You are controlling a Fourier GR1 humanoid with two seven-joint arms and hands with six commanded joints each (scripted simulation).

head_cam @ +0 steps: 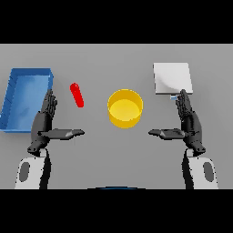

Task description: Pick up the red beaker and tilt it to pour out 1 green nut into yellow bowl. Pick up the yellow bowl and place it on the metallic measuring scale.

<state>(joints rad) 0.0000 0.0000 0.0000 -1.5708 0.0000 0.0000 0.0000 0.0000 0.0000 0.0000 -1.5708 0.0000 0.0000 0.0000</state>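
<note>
A slim red beaker [77, 94] stands upright on the grey table, left of centre. A yellow bowl [125, 108] sits in the middle and looks empty. A flat metallic measuring scale [172, 78] lies at the back right. My left hand [44, 122] is open, fingers straight and thumb out to the right, just left and in front of the beaker, not touching it. My right hand [188, 123] is open the same way, right of the bowl and just in front of the scale. No green nut shows.
A blue open tray [12, 98] stands at the far left, just beside my left hand. A small blue mark [174, 97] sits at the scale's front edge.
</note>
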